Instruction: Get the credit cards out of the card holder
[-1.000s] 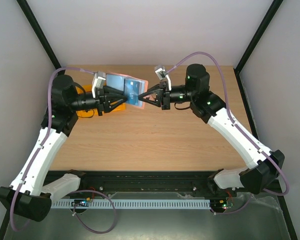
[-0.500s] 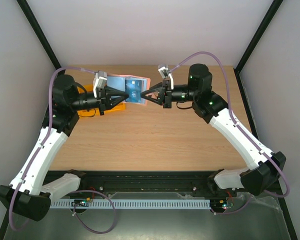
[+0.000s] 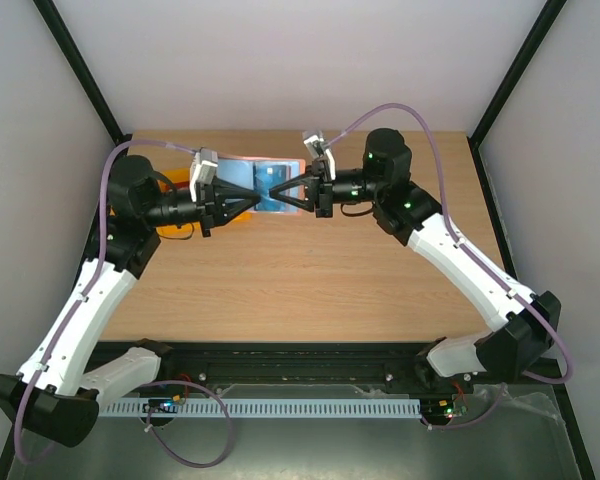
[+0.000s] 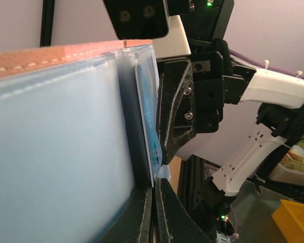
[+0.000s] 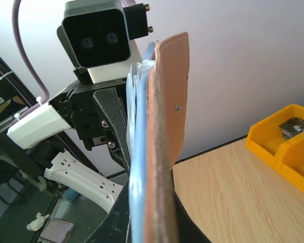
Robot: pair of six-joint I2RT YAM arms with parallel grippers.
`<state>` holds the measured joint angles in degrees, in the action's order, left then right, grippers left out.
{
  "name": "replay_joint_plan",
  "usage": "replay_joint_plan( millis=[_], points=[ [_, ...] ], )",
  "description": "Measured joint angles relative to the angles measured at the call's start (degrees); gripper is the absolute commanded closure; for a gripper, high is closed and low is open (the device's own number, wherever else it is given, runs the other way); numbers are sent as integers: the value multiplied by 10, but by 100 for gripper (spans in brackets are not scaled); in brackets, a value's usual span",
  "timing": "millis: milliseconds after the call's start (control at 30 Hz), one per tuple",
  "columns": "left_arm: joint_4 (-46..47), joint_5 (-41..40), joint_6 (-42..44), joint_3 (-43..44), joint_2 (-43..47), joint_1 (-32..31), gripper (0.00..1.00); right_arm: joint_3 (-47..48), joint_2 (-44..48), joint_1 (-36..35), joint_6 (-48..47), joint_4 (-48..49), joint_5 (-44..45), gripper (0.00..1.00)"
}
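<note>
Jaws of both arms are pinched narrow and meet tip to tip in the overhead view. The left gripper and right gripper point at each other, and the card holder is held up between them above the table. Its pale blue face and pinkish rim rise on the far side of the two sets of tips. A yellow tray sits just behind and beneath the left jaws.

From the left wrist, the left gripper shows its two dark fingers closed to a thin slit at the bottom of the frame. A blue-faced credit card stands on edge straight above that slit, and its lower edge runs down into it. The card holder stands directly to the left of the jaws, touching the card's side, with its tan stitched rim above. The right gripper presses in from the other side of the card, just beyond the left jaws.

From the right wrist, the right gripper clamps the lower edge of the card holder. The holder stands upright out of the jaws and is seen edge-on, tan side to the right and pale blue sleeves to the left. The left gripper presses against the blue side just past the jaws. The yellow tray lies well off to the right on the table.
</note>
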<state>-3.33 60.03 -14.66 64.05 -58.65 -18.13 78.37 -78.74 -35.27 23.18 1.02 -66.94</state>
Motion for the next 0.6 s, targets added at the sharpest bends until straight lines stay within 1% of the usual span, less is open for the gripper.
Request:
replay_joint_plan(
  millis=[133,267,400,533,600],
  points=[
    [7,22,-19,-3,2,8,90,-6,1,0,3,16,-11,98],
    [22,33,-44,-16,5,14,90,-9,1,4,18,33,-18,98],
    [29,35,-56,-24,7,20,88,-9,1,7,26,44,-22,98],
    [41,29,-64,-30,11,19,90,-9,1,7,31,50,-24,98],
    [41,19,-62,-30,12,10,93,-9,1,6,32,51,-23,98]
  ],
)
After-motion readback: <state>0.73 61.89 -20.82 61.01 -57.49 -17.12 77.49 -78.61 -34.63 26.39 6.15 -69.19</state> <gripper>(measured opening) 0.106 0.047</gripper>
